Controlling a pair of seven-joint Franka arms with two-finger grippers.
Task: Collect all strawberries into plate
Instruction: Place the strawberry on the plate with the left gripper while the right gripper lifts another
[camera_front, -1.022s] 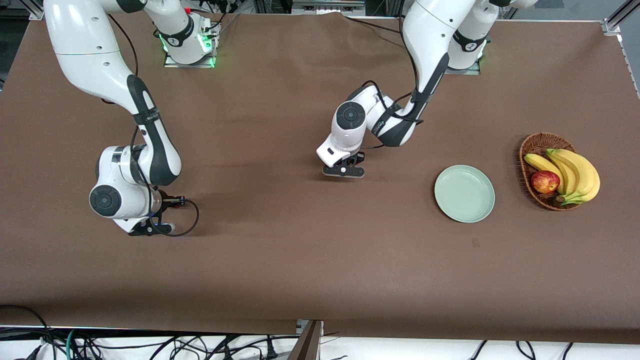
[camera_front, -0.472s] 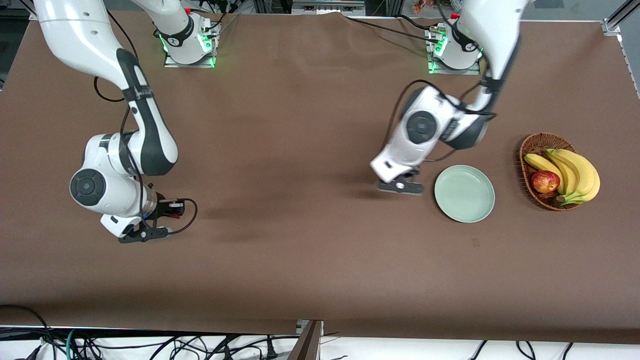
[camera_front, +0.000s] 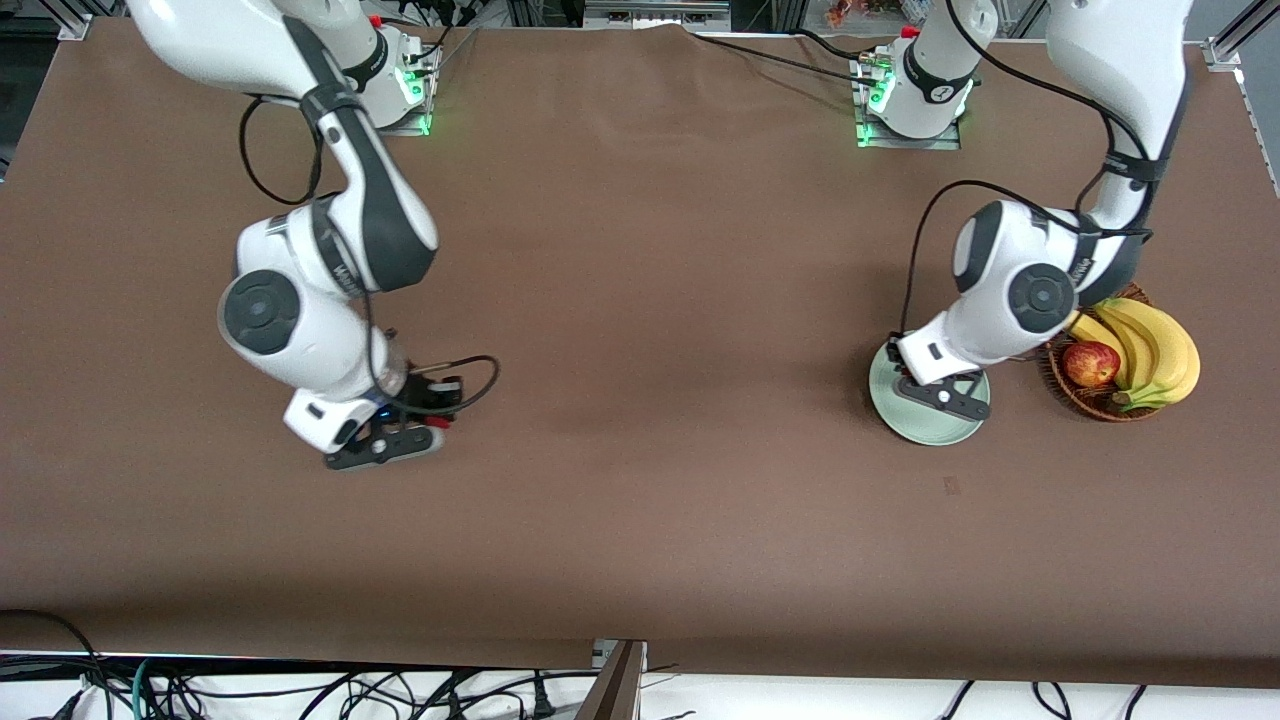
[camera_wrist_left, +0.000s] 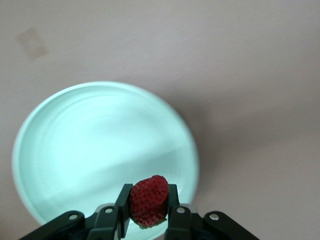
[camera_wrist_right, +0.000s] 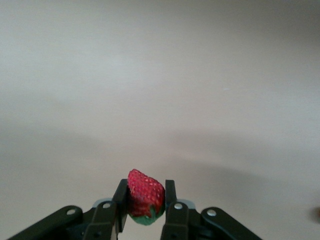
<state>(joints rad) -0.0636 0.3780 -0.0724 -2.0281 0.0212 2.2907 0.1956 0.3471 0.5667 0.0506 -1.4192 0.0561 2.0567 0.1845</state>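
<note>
The right gripper (camera_front: 385, 447) is up in the air over the bare brown table (camera_front: 640, 520), toward the right arm's end. Its two fingers (camera_wrist_right: 120, 197) are squeezed tight on a strawberry (camera_wrist_right: 145, 199). The berry is red with tiny seeds, and a bit of green shows at its base. In the front view only a bit of this berry's red shows between the gripper's fingers.

The left gripper (camera_front: 945, 397) is over the plate (camera_front: 925, 432), toward the left arm's end of the table. It also pinches a strawberry (camera_wrist_left: 148, 200) between its fingers (camera_wrist_left: 172, 197). In the left wrist view the berry hangs over the rim of the plate (camera_wrist_left: 75, 145) closest to the wrist camera. The plate is round and pale green, and the part I can see has nothing lying in it. I cannot tell if the berry touches the plate; it looks like it is a little above it.

Just beside the plate, closer to the table's end, is a brown basket (camera_front: 1065, 385). In it are yellow bananas (camera_front: 1160, 350) and a red apple (camera_front: 1090, 363). The left arm (camera_front: 1030, 290) covers part of the basket.

I can see only these two berries clearly; what looks like a third just shows at the right edge of the right wrist view.
</note>
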